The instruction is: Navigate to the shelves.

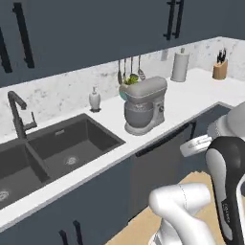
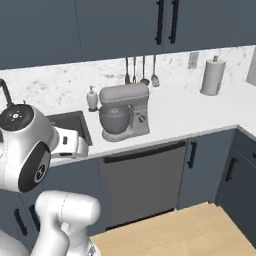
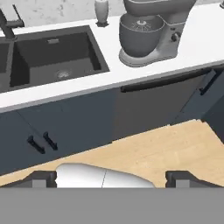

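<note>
Matt grey metal stand mixer [image 1: 143,105], smooth white counter [image 1: 191,98], matt black sink [image 1: 57,148], speckled stone backsplash [image 1: 67,88]

Counter seen from the hand
A grey stand mixer [image 3: 151,37] is set right of the dark sink [image 3: 54,59], above what is probably a dishwasher front [image 3: 153,107].

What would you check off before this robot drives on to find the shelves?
1. Shelves in sight: not ok. The frames show dark cabinets, no wooden plank shelf.
2. Gripper empty: ok. Nothing lies between the finger tips, which stand wide apart in the hand view.
3. Arm clear of the counter: ok. The hand hangs in front of the counter edge, over the floor.
4. Floor ahead free: ok for the wooden patch that shows; beyond it, cannot tell.
5. Counter things safely back: ok. The stand mixer, soap bottle and paper towel roll all stand upright, away from the arm.
</note>
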Robot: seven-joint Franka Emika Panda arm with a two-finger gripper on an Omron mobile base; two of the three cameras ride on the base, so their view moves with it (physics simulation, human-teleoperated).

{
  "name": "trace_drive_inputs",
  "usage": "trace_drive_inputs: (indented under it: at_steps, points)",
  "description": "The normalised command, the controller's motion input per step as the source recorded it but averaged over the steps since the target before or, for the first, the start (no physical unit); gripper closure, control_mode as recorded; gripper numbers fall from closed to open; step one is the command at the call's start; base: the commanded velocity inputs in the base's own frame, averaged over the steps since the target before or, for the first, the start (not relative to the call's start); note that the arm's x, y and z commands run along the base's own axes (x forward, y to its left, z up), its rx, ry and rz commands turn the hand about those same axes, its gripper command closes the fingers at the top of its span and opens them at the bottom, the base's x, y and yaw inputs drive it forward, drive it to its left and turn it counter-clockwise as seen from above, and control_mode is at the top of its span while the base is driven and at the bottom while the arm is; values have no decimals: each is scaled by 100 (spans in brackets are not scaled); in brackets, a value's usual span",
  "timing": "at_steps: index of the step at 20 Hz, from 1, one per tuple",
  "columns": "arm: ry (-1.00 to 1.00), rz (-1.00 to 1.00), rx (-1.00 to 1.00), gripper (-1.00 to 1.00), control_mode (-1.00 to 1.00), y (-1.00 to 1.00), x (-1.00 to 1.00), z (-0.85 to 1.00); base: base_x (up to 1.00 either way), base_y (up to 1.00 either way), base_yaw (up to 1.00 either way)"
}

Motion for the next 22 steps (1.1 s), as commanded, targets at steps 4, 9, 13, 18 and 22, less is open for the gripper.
trace_drive_inputs:
  at_steps: [4, 9, 13, 18, 22]
  points:
    - [0, 0, 0, -100, 100, 0, 0, 0, 0, 0, -100]
    - [0, 0, 0, -100, 100, 0, 0, 0, 0, 0, -100]
    - [0, 0, 0, -100, 100, 0, 0, 0, 0, 0, -100]
    - [0, 0, 0, -100, 100, 0, 0, 0, 0, -20, -93]
    - [0, 0, 0, -100, 100, 0, 0, 0, 0, -88, -67]
